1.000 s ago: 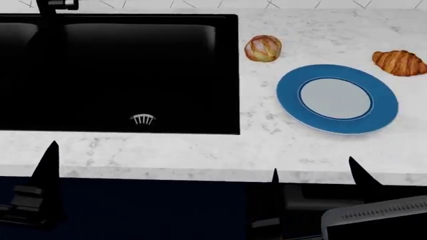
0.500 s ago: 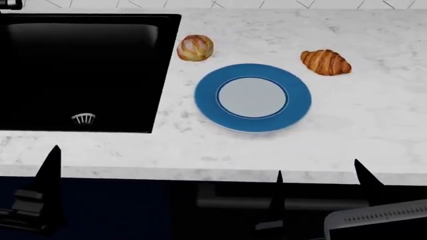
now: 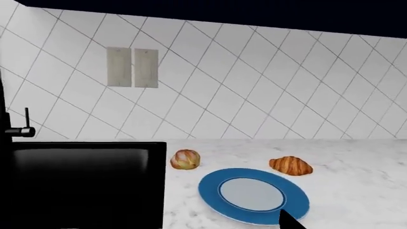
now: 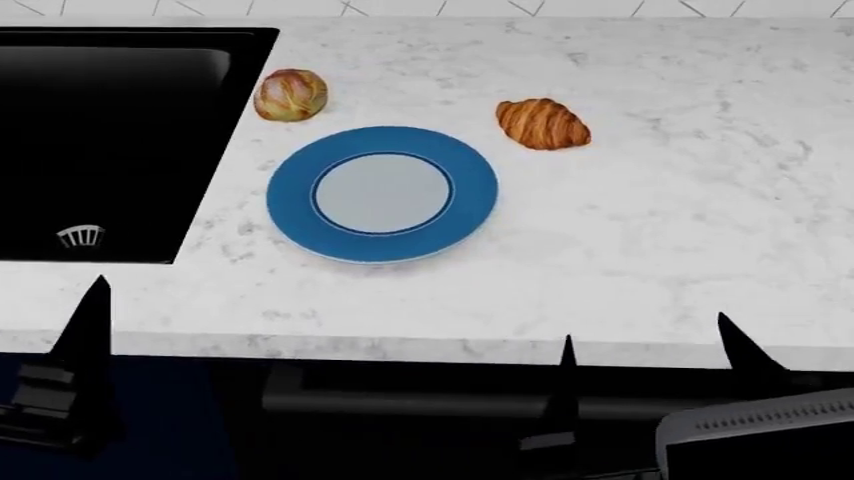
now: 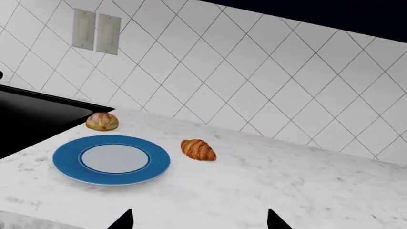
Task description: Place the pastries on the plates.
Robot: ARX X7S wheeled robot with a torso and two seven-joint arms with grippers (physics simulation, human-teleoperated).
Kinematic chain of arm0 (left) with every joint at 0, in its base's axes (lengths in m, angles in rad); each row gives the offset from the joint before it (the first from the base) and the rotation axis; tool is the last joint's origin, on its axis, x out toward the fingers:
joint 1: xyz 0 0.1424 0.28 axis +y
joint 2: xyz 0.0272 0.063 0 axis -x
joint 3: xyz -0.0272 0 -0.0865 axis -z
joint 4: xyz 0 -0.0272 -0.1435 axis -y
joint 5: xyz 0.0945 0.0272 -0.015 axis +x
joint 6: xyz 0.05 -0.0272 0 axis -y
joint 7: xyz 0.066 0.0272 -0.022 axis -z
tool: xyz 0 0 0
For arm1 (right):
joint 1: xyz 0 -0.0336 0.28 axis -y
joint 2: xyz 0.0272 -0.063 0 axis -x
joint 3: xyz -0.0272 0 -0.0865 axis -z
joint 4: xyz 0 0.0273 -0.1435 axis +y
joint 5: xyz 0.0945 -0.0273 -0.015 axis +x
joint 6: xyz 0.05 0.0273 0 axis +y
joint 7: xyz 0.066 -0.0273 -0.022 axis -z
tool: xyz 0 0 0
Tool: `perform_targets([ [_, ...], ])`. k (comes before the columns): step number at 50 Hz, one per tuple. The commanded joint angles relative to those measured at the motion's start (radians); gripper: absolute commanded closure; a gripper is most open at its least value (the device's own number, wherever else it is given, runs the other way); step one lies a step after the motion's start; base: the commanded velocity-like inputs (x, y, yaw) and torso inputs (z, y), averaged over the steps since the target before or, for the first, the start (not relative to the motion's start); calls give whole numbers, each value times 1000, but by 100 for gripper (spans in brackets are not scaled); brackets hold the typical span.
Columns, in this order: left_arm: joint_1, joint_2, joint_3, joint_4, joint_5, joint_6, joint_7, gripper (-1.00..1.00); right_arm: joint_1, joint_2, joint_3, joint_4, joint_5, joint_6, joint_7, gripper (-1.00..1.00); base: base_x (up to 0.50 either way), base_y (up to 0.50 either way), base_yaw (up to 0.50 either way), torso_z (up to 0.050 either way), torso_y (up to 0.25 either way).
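On the white marble counter (image 4: pixel 694 220) a blue-rimmed plate (image 4: pixel 382 194) lies flat with nothing on it. The round bread roll (image 4: pixel 291 95) sits just beyond it, beside the sink. The croissant (image 4: pixel 542 124) lies beyond the plate on its other side, apart from it. Both grippers hang below the counter's front edge, well short of all three. My right gripper (image 4: pixel 647 340) is open and empty, its tips spread wide in the right wrist view. Of my left gripper (image 3: pixel 207 225), one fingertip (image 3: pixel 289 222) shows far to the side; the other is lost against the dark sink.
A deep black sink (image 4: pixel 107 140) with a drain (image 4: pixel 80 237) fills the counter's left, with a black tap (image 3: pixel 19 131) behind it. A white tiled wall (image 3: pixel 254 95) carries a double socket plate (image 3: pixel 132 67). Dark cabinet fronts (image 4: pixel 400 420) run under the counter edge.
In the head view the sink, roll, plate and croissant have all slid to the left, so the robot has shifted right along the counter. Both grippers hold the same pose.
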Motion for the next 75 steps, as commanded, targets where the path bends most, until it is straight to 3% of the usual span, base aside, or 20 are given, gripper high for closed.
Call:
perform_targets([
  [1,-191,-68,-101,29,-143,-180,-87,-100,275,-11,161,-102,220,394,21,-100,0,0,0,0,0],
  [6,-328,-104,-155,28,-270,-302,-149,-100,504,-13,236,-137,333,640,54,-100,0,0,0,0,0],
  [10,-333,-111,-135,31,-256,-295,-141,-100,548,-6,250,-120,380,673,82,-100,0,0,0,0,0],
  [26,-327,-116,-136,50,-266,-293,-155,-100,541,22,280,-117,479,634,126,-100,412,0,0,0,0],
  [72,-302,-134,-121,42,-269,-272,-160,-100,530,86,219,-52,533,549,233,-100,476,0,0,0,1],
  [75,-297,-133,-127,40,-274,-270,-162,-100,596,6,362,44,689,665,253,-100,0,0,0,0,0],
])
